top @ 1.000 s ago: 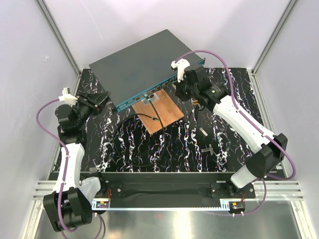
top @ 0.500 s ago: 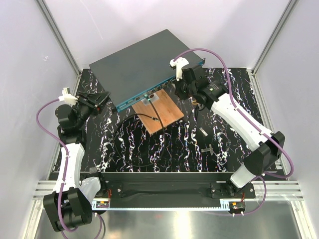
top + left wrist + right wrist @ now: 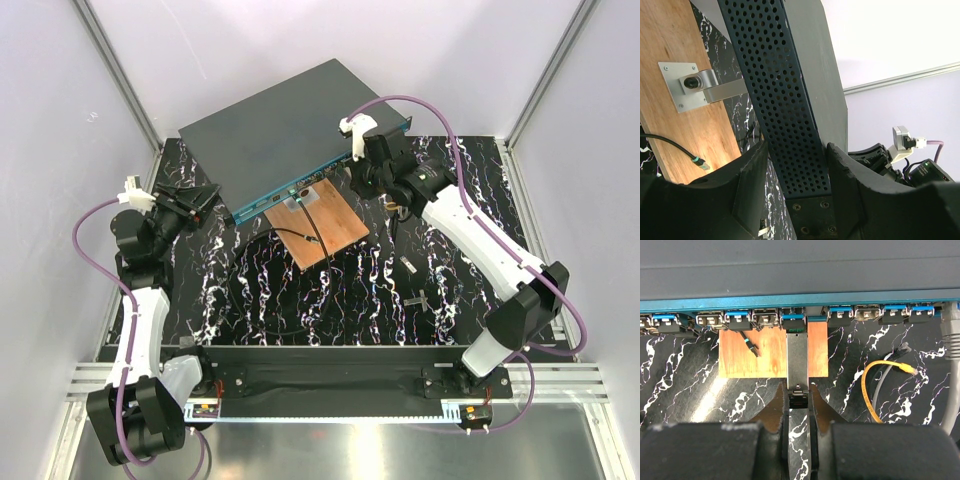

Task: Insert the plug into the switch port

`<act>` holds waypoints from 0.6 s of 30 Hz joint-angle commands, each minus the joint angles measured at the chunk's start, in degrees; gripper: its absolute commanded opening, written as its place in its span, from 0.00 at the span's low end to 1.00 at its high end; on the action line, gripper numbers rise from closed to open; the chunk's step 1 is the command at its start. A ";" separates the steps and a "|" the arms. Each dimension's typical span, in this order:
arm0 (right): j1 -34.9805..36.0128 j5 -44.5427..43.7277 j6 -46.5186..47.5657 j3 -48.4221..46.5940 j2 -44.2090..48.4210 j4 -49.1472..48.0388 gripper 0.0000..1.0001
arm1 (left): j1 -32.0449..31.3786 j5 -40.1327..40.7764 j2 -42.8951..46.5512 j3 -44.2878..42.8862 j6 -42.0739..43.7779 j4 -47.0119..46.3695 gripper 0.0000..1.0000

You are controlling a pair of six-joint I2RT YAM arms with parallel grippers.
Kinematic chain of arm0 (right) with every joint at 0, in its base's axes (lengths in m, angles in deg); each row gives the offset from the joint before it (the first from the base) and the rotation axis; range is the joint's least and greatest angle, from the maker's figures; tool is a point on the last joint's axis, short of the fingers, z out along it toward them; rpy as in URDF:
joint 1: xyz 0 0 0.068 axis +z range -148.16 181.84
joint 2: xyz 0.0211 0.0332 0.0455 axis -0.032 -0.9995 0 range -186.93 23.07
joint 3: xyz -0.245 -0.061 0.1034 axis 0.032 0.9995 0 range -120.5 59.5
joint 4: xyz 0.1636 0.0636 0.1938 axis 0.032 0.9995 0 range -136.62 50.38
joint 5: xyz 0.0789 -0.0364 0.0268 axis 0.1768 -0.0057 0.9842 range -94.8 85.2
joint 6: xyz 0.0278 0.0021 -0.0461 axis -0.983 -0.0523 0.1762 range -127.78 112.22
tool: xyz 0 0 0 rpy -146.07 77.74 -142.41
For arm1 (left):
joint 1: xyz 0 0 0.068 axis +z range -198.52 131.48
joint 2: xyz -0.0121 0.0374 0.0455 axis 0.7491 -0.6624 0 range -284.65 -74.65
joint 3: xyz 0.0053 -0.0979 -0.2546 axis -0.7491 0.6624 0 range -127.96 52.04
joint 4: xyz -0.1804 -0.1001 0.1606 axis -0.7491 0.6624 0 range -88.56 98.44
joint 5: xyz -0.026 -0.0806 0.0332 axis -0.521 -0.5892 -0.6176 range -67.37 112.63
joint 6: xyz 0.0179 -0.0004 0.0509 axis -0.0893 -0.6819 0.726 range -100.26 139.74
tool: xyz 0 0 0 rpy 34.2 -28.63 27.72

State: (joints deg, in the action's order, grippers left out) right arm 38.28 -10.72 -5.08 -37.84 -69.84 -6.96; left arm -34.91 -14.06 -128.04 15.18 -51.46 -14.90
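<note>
The switch (image 3: 280,130) is a flat dark grey box at the back with a teal front face and a row of ports (image 3: 840,315). My right gripper (image 3: 798,390) is shut on the plug (image 3: 797,360), a long grey metal module with a black latch. The plug points straight at the front face, and its front end is at the mouth of a middle port (image 3: 793,322). How deep it sits is hidden. In the top view the right gripper (image 3: 362,185) is just in front of the switch. My left gripper (image 3: 797,147) is shut on the switch's perforated left side (image 3: 785,100), and it shows at that corner in the top view (image 3: 210,198).
A copper-brown board (image 3: 322,228) lies in front of the switch, under the plug. A black cable with a teal-tipped connector (image 3: 749,342) rests on it. A yellow cable (image 3: 875,385) and a grey plugged-in cable (image 3: 951,330) lie to the right. Small metal parts (image 3: 408,265) lie on the marble table.
My right gripper has moved a little back and to the left, toward the switch's front face, with the plug in it. The left arm has not moved.
</note>
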 commanded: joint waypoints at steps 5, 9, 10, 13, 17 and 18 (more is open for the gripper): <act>0.64 2.22 -0.24 -3.91 -1.14 -1.60 0.00 | -0.42 -0.67 0.04 -0.23 0.97 -4.67 0.47; 0.73 2.31 -0.06 -4.44 -1.40 -1.69 0.00 | -0.42 -0.75 0.21 -0.05 0.98 -4.58 0.47; 0.73 2.48 0.02 -4.61 -1.66 -1.52 0.00 | -0.42 -0.67 0.21 -0.05 1.06 -4.58 0.47; 0.64 2.57 0.11 -4.96 -1.67 -1.78 0.00 | -0.42 -0.67 0.21 -0.05 1.06 -4.67 0.47; 0.64 2.48 0.46 -5.32 -1.41 -1.78 0.00 | -0.42 -0.67 0.21 0.12 0.97 -4.75 0.46; 0.73 2.40 0.73 -5.14 -1.23 -1.87 0.00 | -0.42 -0.67 0.21 0.04 0.97 -4.67 0.47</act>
State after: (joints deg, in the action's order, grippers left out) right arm 38.28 -10.19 -5.04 -40.25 -71.04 -4.66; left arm -34.91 -14.01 -128.04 15.18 -51.46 -14.90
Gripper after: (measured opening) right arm 0.134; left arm 0.509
